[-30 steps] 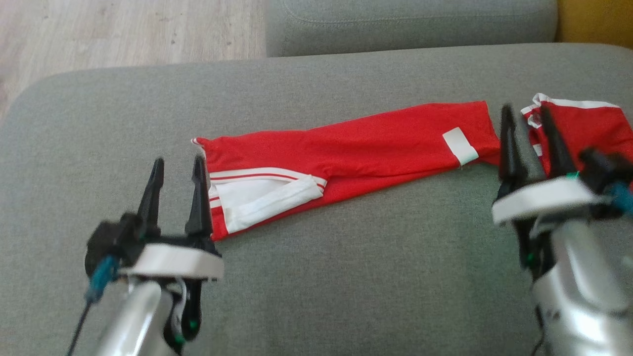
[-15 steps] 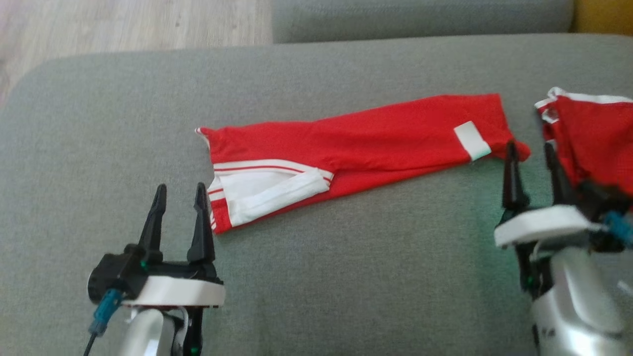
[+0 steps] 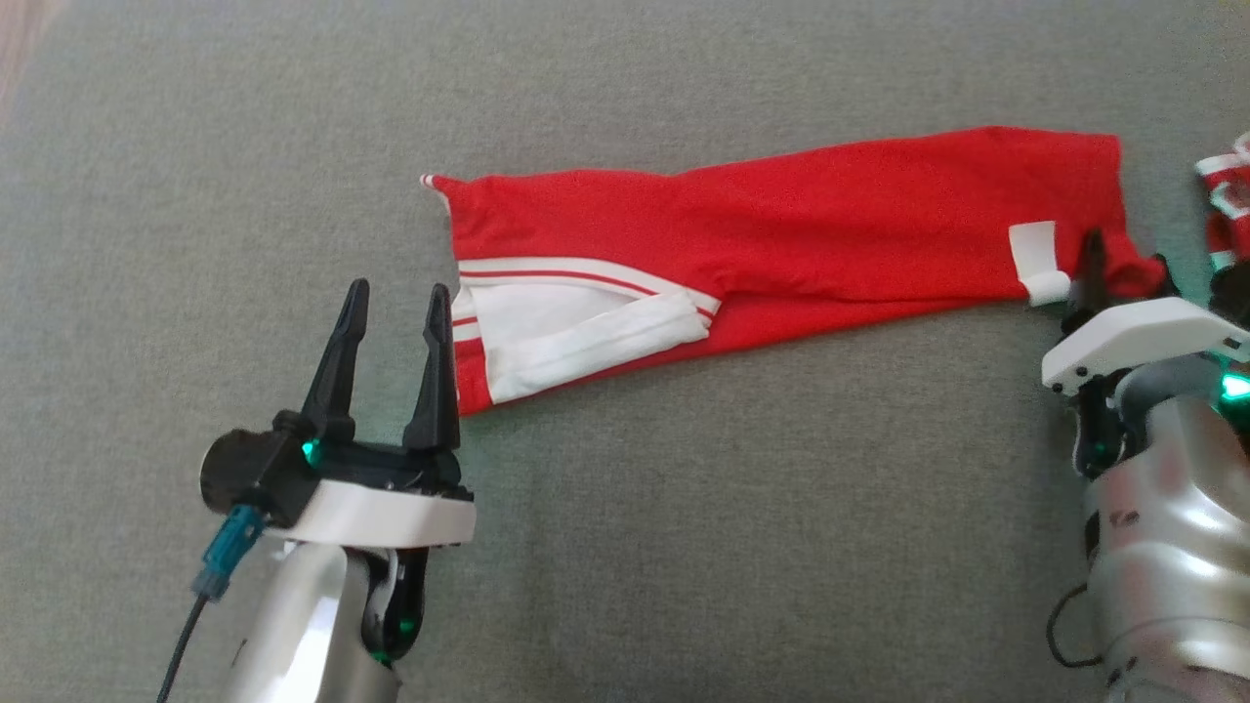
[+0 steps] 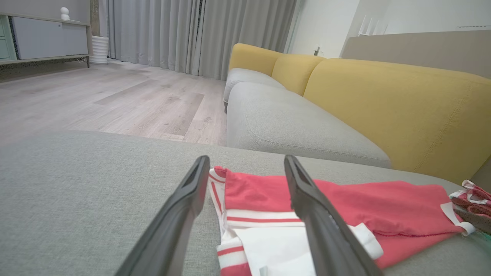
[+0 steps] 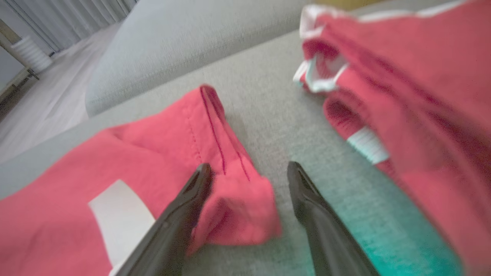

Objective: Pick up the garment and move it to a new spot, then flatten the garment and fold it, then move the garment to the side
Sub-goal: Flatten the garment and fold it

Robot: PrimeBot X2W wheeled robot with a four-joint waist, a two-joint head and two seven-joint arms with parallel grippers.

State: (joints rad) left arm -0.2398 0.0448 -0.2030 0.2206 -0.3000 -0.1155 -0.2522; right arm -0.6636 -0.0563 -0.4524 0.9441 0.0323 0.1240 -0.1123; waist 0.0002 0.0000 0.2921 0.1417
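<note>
A red garment with white stripes and a white panel lies as a long folded strip on the grey sofa seat. My left gripper is open just beside its striped left end, which shows between the fingers in the left wrist view. My right gripper is open at the strip's near right corner. In the right wrist view that rumpled corner sits between the open fingers, next to the white tag.
A second red and white garment lies bunched at the far right, close to my right gripper. Yellow sofa backs, another grey seat and wooden floor lie beyond.
The head camera has tilted down, shifting the whole picture. My right gripper has dropped from the gap between the garments to the strip's near right corner. The left gripper stays by the left end.
</note>
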